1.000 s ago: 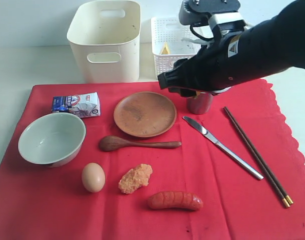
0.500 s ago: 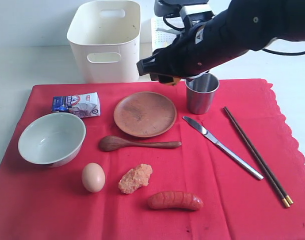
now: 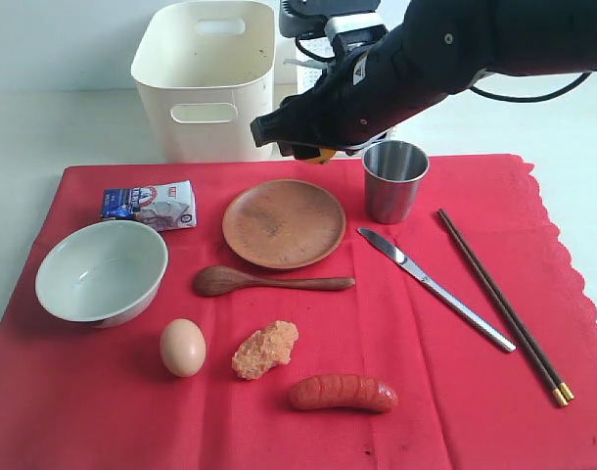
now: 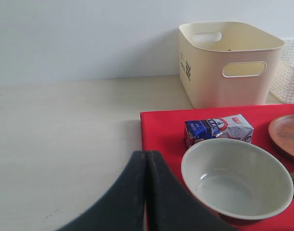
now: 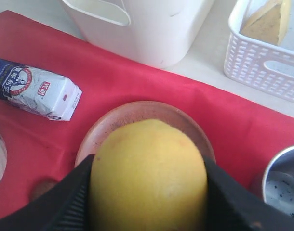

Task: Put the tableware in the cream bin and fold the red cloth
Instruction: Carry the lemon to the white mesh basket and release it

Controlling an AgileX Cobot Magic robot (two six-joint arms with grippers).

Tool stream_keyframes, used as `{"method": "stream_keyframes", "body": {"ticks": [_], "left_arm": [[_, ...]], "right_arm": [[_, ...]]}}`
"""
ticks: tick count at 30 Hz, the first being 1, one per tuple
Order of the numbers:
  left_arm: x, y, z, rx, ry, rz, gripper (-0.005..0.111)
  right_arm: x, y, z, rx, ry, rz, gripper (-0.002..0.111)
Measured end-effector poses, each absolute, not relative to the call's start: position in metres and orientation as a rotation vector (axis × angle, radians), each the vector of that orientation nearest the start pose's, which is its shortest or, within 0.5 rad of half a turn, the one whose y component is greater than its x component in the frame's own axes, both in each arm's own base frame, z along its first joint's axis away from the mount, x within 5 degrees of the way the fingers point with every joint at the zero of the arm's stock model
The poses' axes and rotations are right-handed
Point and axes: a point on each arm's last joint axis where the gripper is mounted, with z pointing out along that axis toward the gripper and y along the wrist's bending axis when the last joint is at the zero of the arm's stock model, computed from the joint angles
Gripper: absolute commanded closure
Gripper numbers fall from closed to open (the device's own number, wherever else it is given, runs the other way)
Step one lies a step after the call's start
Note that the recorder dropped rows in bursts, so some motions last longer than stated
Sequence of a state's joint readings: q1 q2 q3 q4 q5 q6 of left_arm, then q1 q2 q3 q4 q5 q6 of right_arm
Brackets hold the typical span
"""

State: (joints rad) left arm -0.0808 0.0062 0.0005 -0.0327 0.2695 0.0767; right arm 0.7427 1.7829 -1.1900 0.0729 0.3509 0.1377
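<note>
Noting a pale counter under a plain white wall, carrying the red cloth lying spread flat and unfolded, scalloped edge toward the right of the exterior view. Logging the cream bin standing on bare counter behind the cloth, a white lattice basket just beside it holding a cheese wedge. Finding all tableware lying on the cloth, outside the bin: bowl, plate, spoon, cup, knife, chopsticks; also packet, egg, orange crumbly lump, sausage. Comparing with half a second ago: seeing the right arm shifting further left, clearing the cup's rim; everything on the cloth staying put. Recording the right end effector reaching in from the right, hanging above the plate's far rim, pinching a lemon. Recording the left end effector hovering at the cloth's edge beside the bowl, fingers pressed together.
</note>
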Motion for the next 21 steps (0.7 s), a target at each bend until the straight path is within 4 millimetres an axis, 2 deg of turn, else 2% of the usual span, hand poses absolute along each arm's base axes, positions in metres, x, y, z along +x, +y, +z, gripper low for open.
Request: {"method": "stream_keyframes", "body": {"ticks": [21], "left_arm": [[0.0551,-0.0053,0.1883,0.117,1.756,-0.034,0.106]], "right_arm": [[0.2841,0.2624,0.2199,-0.771,2.345,0.396,0.108]]}}
